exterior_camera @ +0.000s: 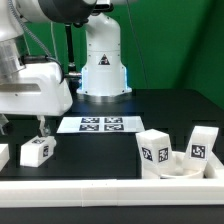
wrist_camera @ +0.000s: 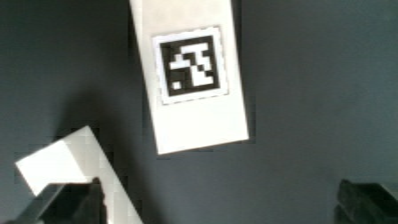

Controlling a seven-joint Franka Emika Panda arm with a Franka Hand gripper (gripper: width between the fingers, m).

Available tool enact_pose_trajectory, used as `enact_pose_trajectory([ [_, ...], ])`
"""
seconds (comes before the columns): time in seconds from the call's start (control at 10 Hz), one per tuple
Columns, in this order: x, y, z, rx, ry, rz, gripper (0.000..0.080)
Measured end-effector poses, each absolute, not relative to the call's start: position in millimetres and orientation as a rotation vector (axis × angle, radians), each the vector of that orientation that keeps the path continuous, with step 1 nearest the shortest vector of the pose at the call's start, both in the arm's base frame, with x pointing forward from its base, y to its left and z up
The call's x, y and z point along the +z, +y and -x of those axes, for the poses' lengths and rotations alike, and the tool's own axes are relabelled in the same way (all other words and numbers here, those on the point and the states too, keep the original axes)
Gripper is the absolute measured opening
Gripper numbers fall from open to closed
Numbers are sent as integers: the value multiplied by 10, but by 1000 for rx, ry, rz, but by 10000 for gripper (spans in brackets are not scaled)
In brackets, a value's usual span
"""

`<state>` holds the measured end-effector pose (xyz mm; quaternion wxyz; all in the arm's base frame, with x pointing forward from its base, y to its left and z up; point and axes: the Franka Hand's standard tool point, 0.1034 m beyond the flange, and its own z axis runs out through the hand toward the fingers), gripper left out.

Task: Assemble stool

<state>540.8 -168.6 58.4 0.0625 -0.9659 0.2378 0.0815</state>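
Looking down past my gripper (wrist_camera: 214,200), its fingers (wrist_camera: 63,200) spread wide with nothing between them, I see a stool leg (wrist_camera: 192,85) lying flat on the black table (exterior_camera: 110,150) at the exterior view's lower left. A second white piece (wrist_camera: 80,165) lies near it, so I judge an off-centre descent could land a finger on that neighbour or knock the leg askew. The border rail (exterior_camera: 110,190) closes the near edge, the other stool parts (exterior_camera: 155,152) crowd the lower right, and the marker board (exterior_camera: 100,124) lies farther back, leaving open table mid-frame.
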Motion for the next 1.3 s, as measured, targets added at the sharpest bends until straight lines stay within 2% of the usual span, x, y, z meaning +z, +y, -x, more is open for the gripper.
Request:
enact_pose_trajectory([
  [0.2,577,-1662,-5354,308,714,2897,649],
  [1.0,489,-1614,-5187,1037,591,2597,649],
  [1.3,413,-1677,-5205,1093,585,2570,649],
])
